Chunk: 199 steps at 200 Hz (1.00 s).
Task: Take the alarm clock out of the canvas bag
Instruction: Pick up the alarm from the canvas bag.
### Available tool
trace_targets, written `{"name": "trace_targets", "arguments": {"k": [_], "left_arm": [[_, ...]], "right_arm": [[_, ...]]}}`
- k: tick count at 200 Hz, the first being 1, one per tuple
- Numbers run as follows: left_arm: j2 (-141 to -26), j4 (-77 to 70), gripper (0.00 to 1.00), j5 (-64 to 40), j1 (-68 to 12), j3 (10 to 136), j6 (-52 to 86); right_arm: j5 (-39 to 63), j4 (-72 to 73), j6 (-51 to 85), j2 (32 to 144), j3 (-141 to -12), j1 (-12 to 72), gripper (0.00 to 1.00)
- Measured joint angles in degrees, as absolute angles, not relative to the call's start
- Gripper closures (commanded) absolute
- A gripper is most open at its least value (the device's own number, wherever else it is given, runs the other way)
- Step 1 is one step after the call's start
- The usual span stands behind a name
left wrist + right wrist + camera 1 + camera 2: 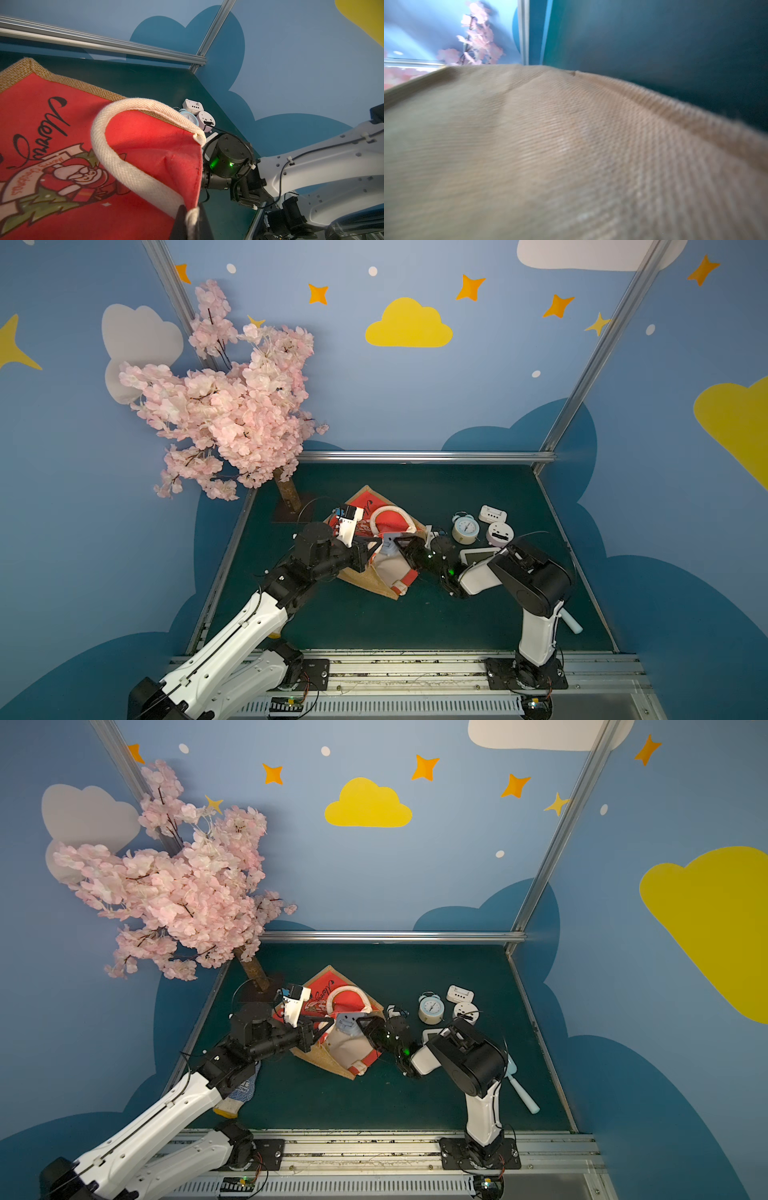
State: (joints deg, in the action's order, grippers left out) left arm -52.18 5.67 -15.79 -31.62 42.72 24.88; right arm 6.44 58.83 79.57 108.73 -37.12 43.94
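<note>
The canvas bag (362,498) (322,986) lies on its side mid-table, red panel up, cream lining showing at its mouth. My left gripper (192,220) (376,541) is shut on the white rope handle (116,160) at the mouth's edge and holds it up. A pale blue thing (388,546) (345,1025) sits in the mouth; it may be the alarm clock, too small to tell. My right gripper (400,540) (362,1021) reaches in from the right, its fingers at that thing. In the right wrist view, blurred tan fabric (550,145) hides the jaws.
Right of the bag stand a round light-blue bell clock (465,527), a white boxy clock (493,514), a white round clock (500,533) and a white flat device (476,556). A blossom tree (232,406) stands at back left. A pale blue stick (524,1096) lies near the right edge.
</note>
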Motion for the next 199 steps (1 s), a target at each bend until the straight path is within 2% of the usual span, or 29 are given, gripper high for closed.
{"name": "trace_targets", "arguments": {"k": [66, 134, 199], "left_arm": [[-51.94, 5.56, 0.93, -16.03, -31.64, 42.72, 24.84], [-51.29, 5.89, 0.93, -16.4, -31.68, 42.72, 24.67], [-51.55, 5.58, 0.92, -16.78, -31.68, 42.72, 24.75]], "right_arm": [[5.19, 59.88, 82.21, 107.77, -36.64, 45.01, 0.44], [2.76, 49.04, 80.84, 103.79, -34.57, 45.01, 0.36], [2.74, 42.11, 78.06, 103.81, -37.47, 44.27, 0.33]]}}
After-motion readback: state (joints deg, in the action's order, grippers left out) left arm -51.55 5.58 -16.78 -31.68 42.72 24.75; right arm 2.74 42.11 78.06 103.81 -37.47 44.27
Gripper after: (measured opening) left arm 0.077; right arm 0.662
